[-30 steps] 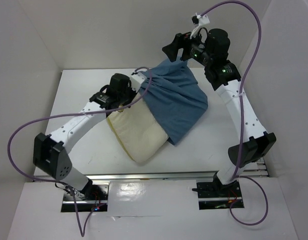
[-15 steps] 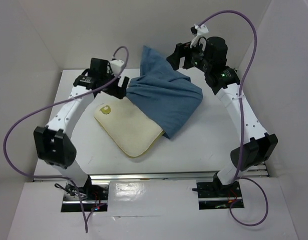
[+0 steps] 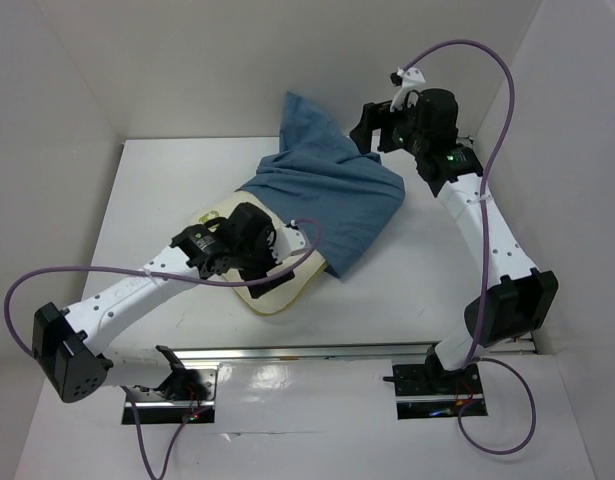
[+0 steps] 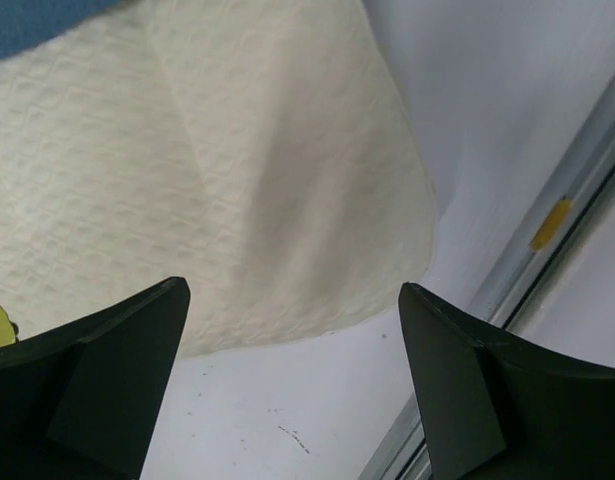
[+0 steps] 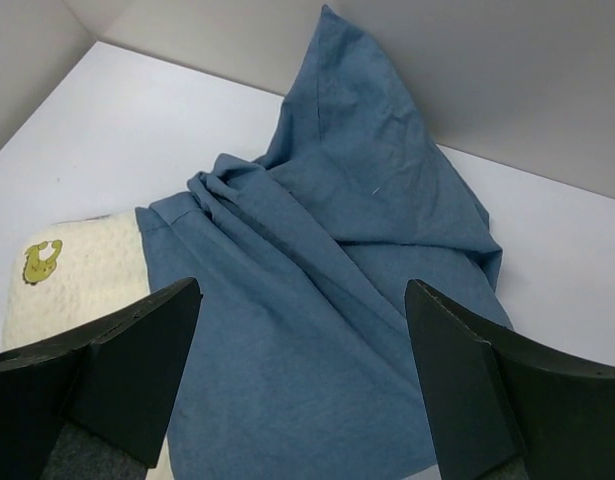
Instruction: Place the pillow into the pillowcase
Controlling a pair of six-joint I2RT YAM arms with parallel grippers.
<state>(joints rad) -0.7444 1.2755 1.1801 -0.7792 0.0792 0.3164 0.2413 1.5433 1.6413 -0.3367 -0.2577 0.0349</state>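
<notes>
Dusty-blue wrinkled cloth pillowcase (image 3: 332,195) seems to cover only half the soft cream-white rectangular pillow (image 4: 237,150); left end effector (image 4: 292,295) and right end effector (image 5: 302,290) gape wide, empty.

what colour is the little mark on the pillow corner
Yellow-green mark, cream pillow; clearest in right wrist view.

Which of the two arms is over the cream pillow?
The left arm, stretched over the near end of the pillow; the right arm hangs near the blue pillowcase.
</notes>
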